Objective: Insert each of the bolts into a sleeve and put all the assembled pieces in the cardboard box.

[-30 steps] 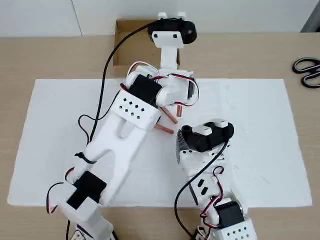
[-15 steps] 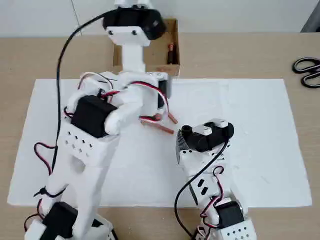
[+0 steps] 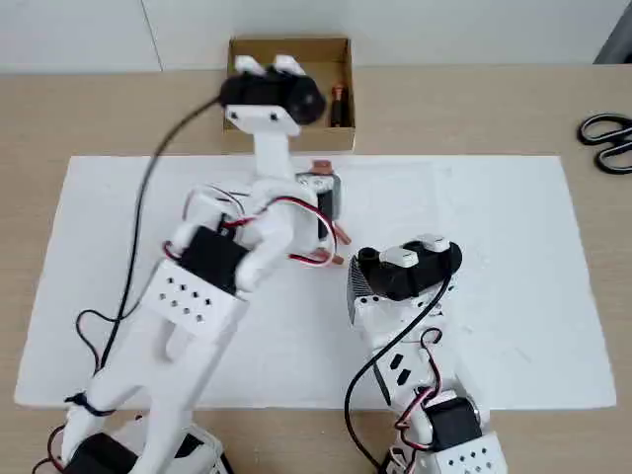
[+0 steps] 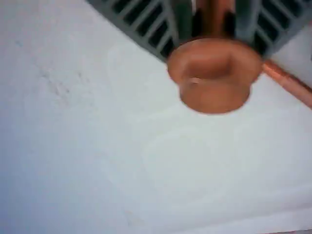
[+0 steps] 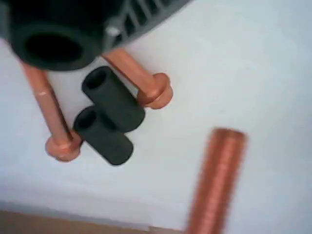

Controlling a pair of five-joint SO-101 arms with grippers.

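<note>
two claws clamped: left claw (image 4: 213, 17) on bolt (image 4: 213, 73), right claw (image 5: 73, 22) on sleeve (image 5: 51, 46).

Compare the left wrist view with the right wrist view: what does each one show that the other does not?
Left wrist: left gripper shut on a bolt, head toward the camera. Right wrist: right gripper holding a sleeve; two loose sleeves beside two bolts; a threaded shaft closer in. Both: white sheet with a loose bolt on it.
</note>
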